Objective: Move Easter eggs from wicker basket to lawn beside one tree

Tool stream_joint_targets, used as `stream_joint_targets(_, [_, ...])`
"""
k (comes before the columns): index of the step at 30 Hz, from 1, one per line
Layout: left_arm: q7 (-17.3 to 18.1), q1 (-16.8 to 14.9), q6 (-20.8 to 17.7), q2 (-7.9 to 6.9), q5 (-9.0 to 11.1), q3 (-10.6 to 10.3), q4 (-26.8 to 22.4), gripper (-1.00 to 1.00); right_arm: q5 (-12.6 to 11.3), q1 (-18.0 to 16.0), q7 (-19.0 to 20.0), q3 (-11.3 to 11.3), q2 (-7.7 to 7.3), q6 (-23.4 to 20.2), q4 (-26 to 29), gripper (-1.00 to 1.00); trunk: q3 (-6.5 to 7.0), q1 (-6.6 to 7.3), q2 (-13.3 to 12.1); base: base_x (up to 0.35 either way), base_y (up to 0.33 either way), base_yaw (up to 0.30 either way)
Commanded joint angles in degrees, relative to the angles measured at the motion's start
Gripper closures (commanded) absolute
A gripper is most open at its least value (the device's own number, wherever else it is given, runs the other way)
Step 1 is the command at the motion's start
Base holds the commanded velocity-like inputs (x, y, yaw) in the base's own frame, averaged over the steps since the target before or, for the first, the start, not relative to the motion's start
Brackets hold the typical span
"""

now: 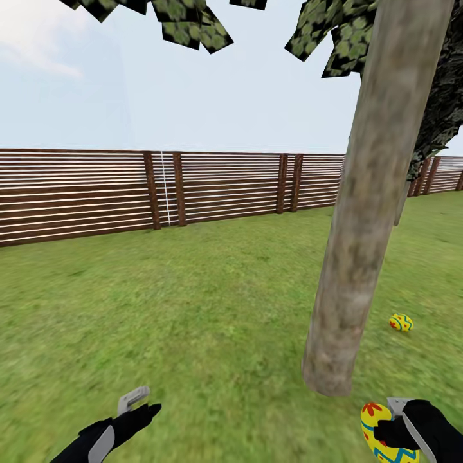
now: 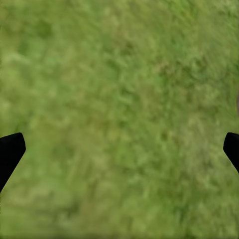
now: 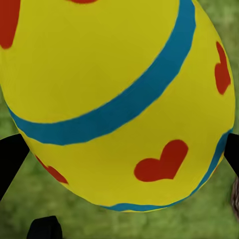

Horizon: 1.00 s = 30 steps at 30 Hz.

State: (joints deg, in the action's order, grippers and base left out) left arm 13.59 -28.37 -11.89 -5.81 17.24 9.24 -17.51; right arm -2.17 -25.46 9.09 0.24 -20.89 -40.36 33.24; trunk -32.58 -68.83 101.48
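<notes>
right gripper: low at the right, fingers clamped on an Easter egg. In the right wrist view that egg sits between the dark fingertips, grass below it.
egg axis: looks roughly upright in the head view, though it's cut by the frame edge so don't quote me.
left gripper: low at the left, holding nothing; the wrist cam has its fingertips spread wide over bare lawn.
key relation: tree trunk stands just ahead and slightly left of the held egg, so my guess is the right arm mostly just needs to go down.
second egg: already lying on the grass just right of the trunk, past its base.
basket: can't spot it.
far back: slatted wooden fence and sky.
</notes>
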Motion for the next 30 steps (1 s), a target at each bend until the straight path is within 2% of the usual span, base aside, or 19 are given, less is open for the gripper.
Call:
stream_joint_targets(1, [0.21,-0.02,-0.53,0.02,0.42,0.34,-0.07,-1.0,-0.22,-0.02,0.05,0.03,-0.03,-0.26,0.07,1.0,-0.25,-0.22,0.45,0.0,0.0,0.0])
stream_joint_targets(30, [0.2,-0.02,-0.5,0.1,0.42,0.34,-0.06,-1.0,-0.25,-0.02,0.05,0.29,0.19,0.06,0.07,1.0,-5.45,-6.59,12.08,0.0,0.0,0.0])
